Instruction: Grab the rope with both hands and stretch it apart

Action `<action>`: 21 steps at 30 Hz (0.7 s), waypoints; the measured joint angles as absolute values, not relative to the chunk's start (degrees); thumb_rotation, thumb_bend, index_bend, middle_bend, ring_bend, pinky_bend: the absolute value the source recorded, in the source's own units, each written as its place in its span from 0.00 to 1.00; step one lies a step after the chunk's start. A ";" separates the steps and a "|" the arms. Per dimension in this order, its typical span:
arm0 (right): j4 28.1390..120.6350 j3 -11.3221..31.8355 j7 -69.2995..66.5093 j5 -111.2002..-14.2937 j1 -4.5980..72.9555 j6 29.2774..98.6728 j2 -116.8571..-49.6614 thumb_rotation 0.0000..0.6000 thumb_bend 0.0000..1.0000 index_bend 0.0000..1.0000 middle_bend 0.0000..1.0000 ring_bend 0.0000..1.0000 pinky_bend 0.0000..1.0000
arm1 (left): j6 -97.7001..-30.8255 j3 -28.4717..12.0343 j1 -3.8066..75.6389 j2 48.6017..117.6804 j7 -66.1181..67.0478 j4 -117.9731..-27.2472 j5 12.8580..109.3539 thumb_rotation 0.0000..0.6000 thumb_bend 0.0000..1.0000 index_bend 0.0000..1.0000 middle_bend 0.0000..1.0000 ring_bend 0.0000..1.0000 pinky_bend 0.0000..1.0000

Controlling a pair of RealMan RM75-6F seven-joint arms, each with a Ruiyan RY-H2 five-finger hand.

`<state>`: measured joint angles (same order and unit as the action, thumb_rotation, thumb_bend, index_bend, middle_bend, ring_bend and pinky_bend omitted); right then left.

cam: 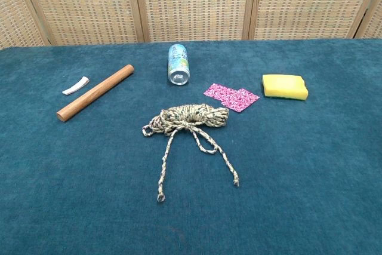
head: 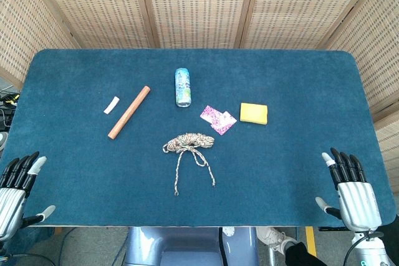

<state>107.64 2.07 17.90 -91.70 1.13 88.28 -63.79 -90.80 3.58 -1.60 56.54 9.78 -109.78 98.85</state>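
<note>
From the head view we see our left robot hand (head: 15,185) and right robot hand (head: 350,188) spread and holding nothing at the near corners of the surface (head: 75,172), well apart from the rope (head: 189,144) at its middle, and from the chest view, where neither shows, the rope (cam: 188,120) lies bundled with two loose tails, so we judge that pulling the tails could tighten the knot instead of stretching it.

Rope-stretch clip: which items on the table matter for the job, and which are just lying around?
Belongs to the job:
rope, bundled with two loose tails
left hand and right hand, both at the near table corners, holding nothing

Just lying about:
wooden stick
can, on its side
yellow sponge
pink patterned packet
small white piece
</note>
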 measured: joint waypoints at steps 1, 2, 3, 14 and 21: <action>107.61 2.05 17.90 -91.71 1.15 88.25 -63.83 1.00 0.00 0.07 0.00 0.00 0.00 | -90.79 3.60 -1.61 56.56 9.81 -109.77 98.88 1.00 0.00 0.00 0.00 0.00 0.00; 107.57 2.02 17.95 -91.73 1.18 88.19 -63.90 1.00 0.00 0.07 0.00 0.00 0.00 | -90.78 3.60 -1.61 56.57 9.84 -109.77 98.88 1.00 0.00 0.00 0.00 0.00 0.00; 107.53 2.00 18.00 -91.75 1.20 88.14 -63.97 1.00 0.00 0.07 0.00 0.00 0.00 | -90.78 3.60 -1.61 56.58 9.87 -109.78 98.89 1.00 0.00 0.00 0.00 0.00 0.00; 106.16 2.07 18.47 -92.42 3.59 84.48 -64.57 1.00 0.00 0.16 0.00 0.00 0.00 | -90.89 3.65 -1.79 57.17 11.07 -109.80 99.17 1.00 0.00 0.00 0.00 0.00 0.00; 103.27 3.06 17.70 -96.99 13.32 72.48 -63.68 1.00 0.00 0.30 0.00 0.00 0.00 | -89.49 3.01 -1.25 58.04 13.35 -110.30 97.52 1.00 0.00 0.00 0.00 0.00 0.00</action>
